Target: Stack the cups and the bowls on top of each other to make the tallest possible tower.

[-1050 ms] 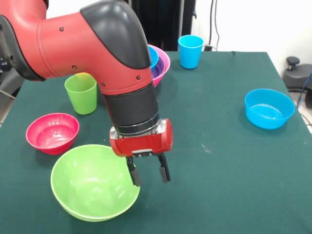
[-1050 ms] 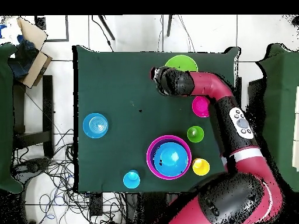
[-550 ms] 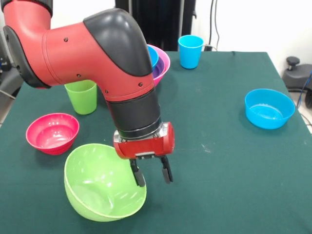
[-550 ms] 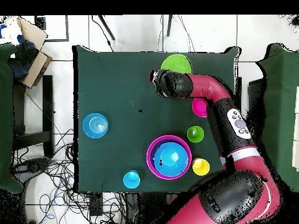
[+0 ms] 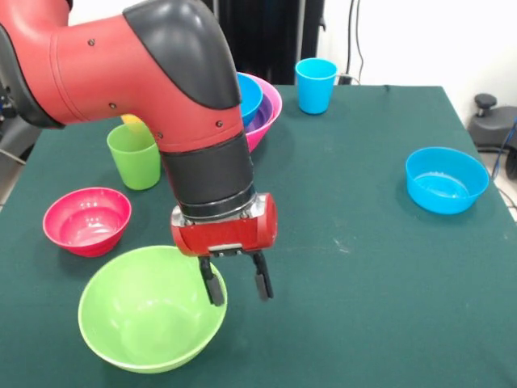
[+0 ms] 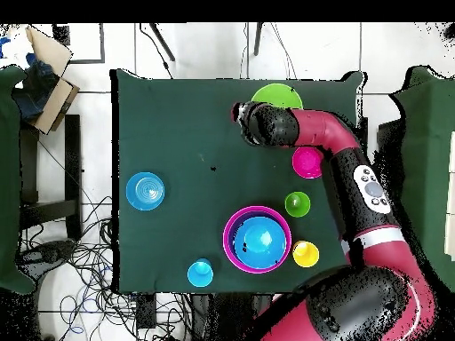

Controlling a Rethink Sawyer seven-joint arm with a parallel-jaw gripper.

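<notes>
Front view: my gripper hangs spread and empty astride the right rim of the light green bowl, which tipped half a second ago and now sits flat again, so my grab failed.

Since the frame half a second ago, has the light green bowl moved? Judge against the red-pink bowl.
Yes. The light green bowl has settled flat and shifted leftward, under the red-pink bowl.

Glossy plastic light green bowl, glossy plastic blue cup, matt cloth table cover
</notes>
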